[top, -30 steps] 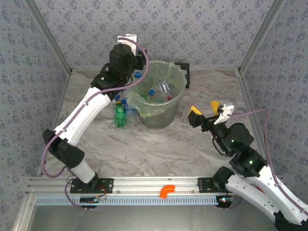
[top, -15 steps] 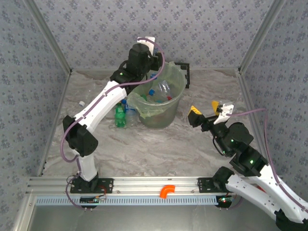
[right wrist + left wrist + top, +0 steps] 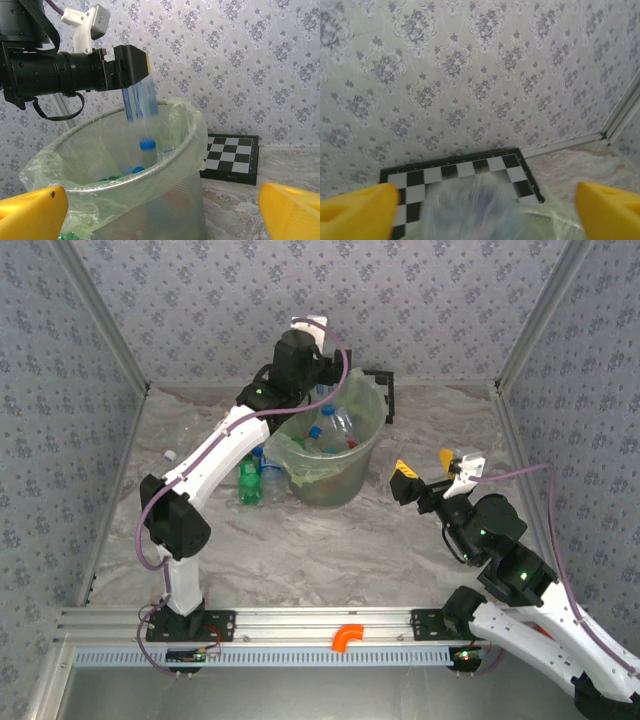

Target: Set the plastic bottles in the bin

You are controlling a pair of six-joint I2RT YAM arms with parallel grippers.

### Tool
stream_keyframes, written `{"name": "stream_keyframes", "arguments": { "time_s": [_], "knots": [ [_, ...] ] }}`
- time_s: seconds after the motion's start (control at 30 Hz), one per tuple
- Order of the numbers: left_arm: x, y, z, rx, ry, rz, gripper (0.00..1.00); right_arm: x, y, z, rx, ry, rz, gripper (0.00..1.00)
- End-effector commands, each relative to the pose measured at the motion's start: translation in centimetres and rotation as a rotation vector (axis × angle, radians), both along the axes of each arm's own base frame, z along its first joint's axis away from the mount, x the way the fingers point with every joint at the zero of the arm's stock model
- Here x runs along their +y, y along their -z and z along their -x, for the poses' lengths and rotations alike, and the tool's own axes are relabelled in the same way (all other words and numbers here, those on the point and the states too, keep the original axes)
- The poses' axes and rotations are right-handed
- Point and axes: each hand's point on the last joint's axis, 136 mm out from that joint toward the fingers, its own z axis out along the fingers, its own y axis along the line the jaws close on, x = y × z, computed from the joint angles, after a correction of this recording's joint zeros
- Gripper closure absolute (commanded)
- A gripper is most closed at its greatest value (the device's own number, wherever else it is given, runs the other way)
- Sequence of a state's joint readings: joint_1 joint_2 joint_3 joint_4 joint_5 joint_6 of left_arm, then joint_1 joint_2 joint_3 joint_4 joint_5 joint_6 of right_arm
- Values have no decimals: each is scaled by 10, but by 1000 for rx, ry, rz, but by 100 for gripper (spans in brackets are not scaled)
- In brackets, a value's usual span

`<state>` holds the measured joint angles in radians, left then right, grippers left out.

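Top external view: a grey marbled bench [image 3: 300,550] walled in patterned paper. Far left, a small white cap [image 3: 170,454] lies alone. Just left of the bin [image 3: 335,480] sit a green bottle [image 3: 249,481] and a blue-capped bottle [image 3: 270,476], close against its wall. The bin (pale green, bag-lined) holds several more bottles [image 3: 322,445]. The left tool [image 3: 320,386] hangs over its far rim; the left wrist view shows its yellow fingertips [image 3: 357,207] spread wide apart. In the right wrist view a clear bottle [image 3: 141,107], blue cap down, is a blur just under that tool, inside the rim. A checkerboard [image 3: 385,390] stands behind the bin. Right of the bin, the right tool [image 3: 426,466] hovers above the bench, its fingers wide apart.
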<state>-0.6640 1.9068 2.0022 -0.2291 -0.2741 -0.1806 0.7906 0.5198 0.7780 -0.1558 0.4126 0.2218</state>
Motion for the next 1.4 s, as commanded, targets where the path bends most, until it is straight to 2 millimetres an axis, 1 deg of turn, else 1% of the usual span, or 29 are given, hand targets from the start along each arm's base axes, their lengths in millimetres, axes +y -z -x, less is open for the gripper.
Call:
{"name": "stream_keyframes", "arguments": {
  "time_s": [0.0, 0.23, 0.37, 0.5, 0.53, 0.57, 0.67, 0.77, 0.87, 0.97, 1.07, 1.23, 1.37],
  "knots": [
    [1, -23, 6, -49, 3, 38, 0, -6, -12, 2, -22, 21, -5, 1],
    [14, -37, 18, -63, -12, 54, 0, -4, -11, 1, -18, 20, -12, 1],
    [21, -40, 21, -59, -27, 44, 0, -1, -10, 0, -14, 13, -16, 1],
    [34, -42, 23, -43, -52, 50, 0, 0, -10, 1, -13, 6, -17, 1],
    [39, -35, 22, -26, -61, 46, 0, 1, -9, 1, -11, 5, -14, 1],
    [43, -32, 23, -17, -66, 47, 0, 1, -9, 1, -12, 5, -15, 1],
    [58, -31, 27, -5, -90, 52, 0, 3, -7, 1, -9, 0, -11, 1],
    [78, -25, 30, 20, -131, 62, 0, 5, -5, 0, -6, -3, -7, 1],
    [105, -18, 36, 51, -190, 71, 0, 9, -3, -2, -5, -11, -8, 1],
    [133, -6, 45, 80, -246, 85, 0, 15, -2, -4, -4, -25, -7, 1],
    [165, 8, 54, 113, -309, 117, 0, 22, 0, -7, 3, -41, 2, 1],
    [220, 41, 70, 191, -401, 203, 2, 33, 3, -9, 12, -66, 12, 1],
    [254, 68, 82, 240, -473, 224, 5, 39, 3, -10, 13, -81, 13, 1]
  ]
}}
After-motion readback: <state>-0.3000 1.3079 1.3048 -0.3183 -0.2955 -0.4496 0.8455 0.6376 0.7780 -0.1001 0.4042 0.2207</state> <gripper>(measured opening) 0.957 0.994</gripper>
